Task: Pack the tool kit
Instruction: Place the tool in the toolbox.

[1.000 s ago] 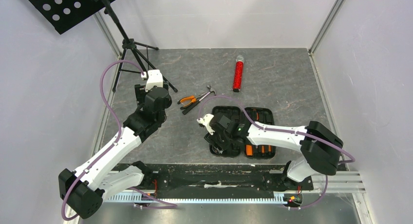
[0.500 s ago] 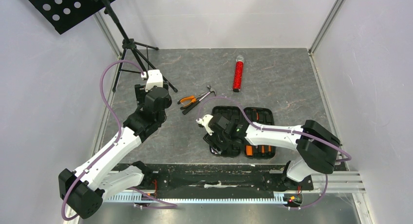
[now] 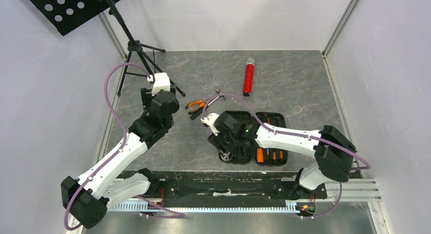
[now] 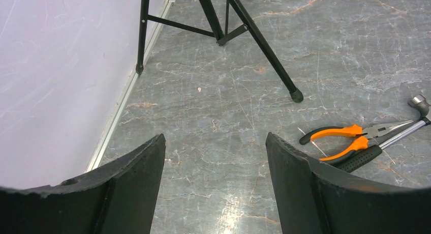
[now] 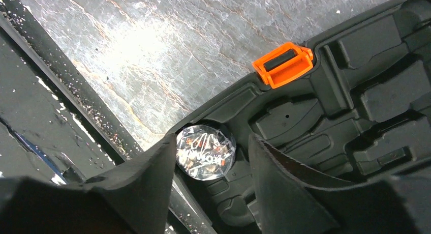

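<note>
The tool kit case (image 3: 264,123) lies open near the front of the table, its orange latch (image 5: 282,63) at the left rim. Orange-and-black screwdrivers (image 3: 272,155) sit in its right half. My right gripper (image 5: 212,142) hangs open over the left half's corner, with a round film-wrapped disc (image 5: 205,151) resting in a moulded slot between its fingers. Orange-handled pliers (image 4: 345,140) and a small hammer (image 4: 406,129) lie crossed on the table left of the case. My left gripper (image 4: 215,137) is open and empty above bare table, left of the pliers.
A black tripod stand (image 3: 134,46) rises at the back left, one foot (image 4: 297,95) close ahead of my left gripper. A red cylindrical tube (image 3: 248,77) lies behind the case. White walls enclose the table, and a black rail (image 3: 223,185) runs along the front.
My right gripper's jaws have widened around the disc, and its wrist has shifted slightly back and left over the case. The left arm has not moved.
</note>
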